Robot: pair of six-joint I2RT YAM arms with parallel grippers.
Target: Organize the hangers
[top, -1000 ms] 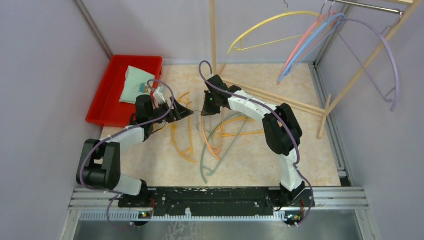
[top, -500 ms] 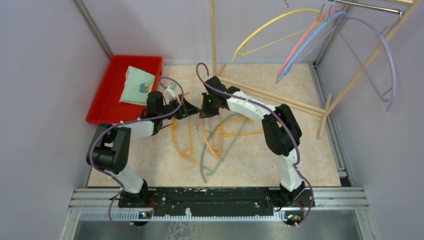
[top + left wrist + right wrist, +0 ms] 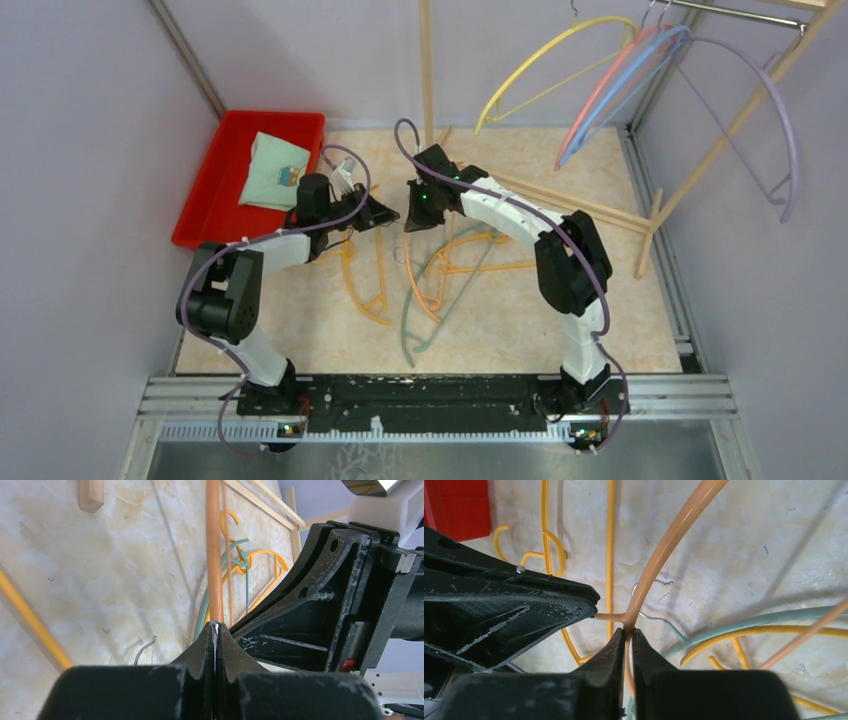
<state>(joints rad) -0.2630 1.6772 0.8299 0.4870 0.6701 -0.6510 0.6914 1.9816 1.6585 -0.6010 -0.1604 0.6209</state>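
The left claw (image 3: 388, 212) has swung right and, wide apart a second ago, has clamped shut. It pinches the metal hook of the orange hanger (image 3: 673, 537). Its tips nearly meet those of the right claw (image 3: 413, 218), which is clenched on the same hanger just beside it, where the hook joins the arc. The two claws meet mid-table, right of the red tray (image 3: 200, 205). From them the orange hanger's arc runs toward the near side, crossing a green hanger (image 3: 404, 335) that lies on the table among yellow hangers (image 3: 360, 290). At the far right, four hung hangers (image 3: 600, 95), yellow, pink, blue and lavender, dangle from the rail (image 3: 740, 12).
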